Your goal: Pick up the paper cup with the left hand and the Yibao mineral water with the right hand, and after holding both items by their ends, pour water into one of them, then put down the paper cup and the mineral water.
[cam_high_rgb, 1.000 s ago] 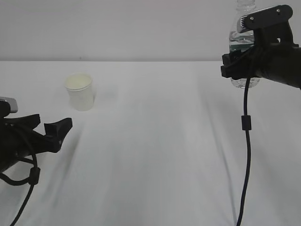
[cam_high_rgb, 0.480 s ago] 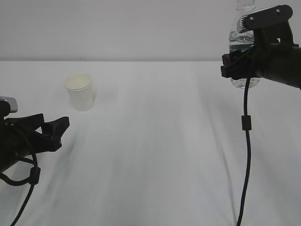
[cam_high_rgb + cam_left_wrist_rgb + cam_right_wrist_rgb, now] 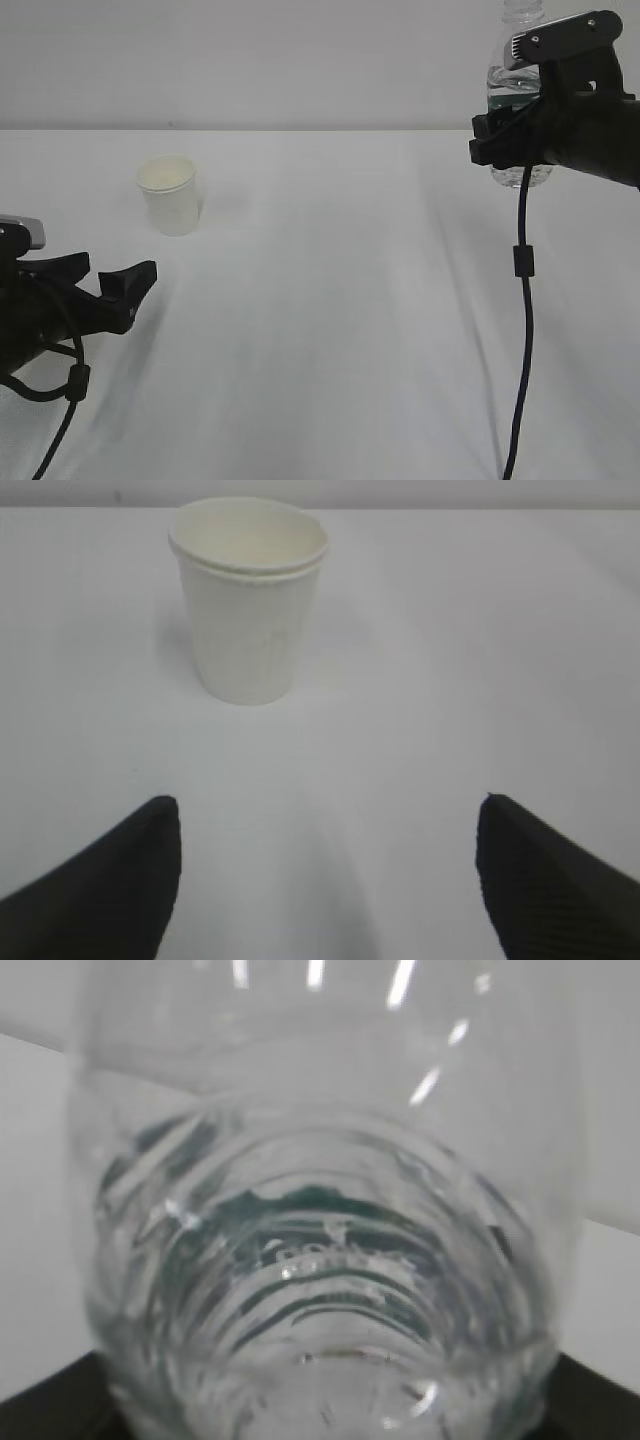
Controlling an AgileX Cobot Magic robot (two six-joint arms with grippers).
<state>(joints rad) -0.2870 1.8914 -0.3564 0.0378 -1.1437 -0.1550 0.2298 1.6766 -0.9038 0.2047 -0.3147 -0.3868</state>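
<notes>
The left hand [image 3: 120,285], jaws spread and empty, has dropped lower, short of the small white paper cup [image 3: 170,194]. Far right of the cup, the right hand [image 3: 510,135] clamps the clear green-labelled Yibao mineral water [image 3: 512,90] aloft, unmoved. Cup pickup remains outstanding.

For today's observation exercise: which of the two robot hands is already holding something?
The right hand: it grips the Yibao mineral water above the table. The left hand is open and empty, short of the paper cup.

paper cup [image 3: 170,195] white, cream inside | bottle [image 3: 507,90] clear, green label | grippers black
</notes>
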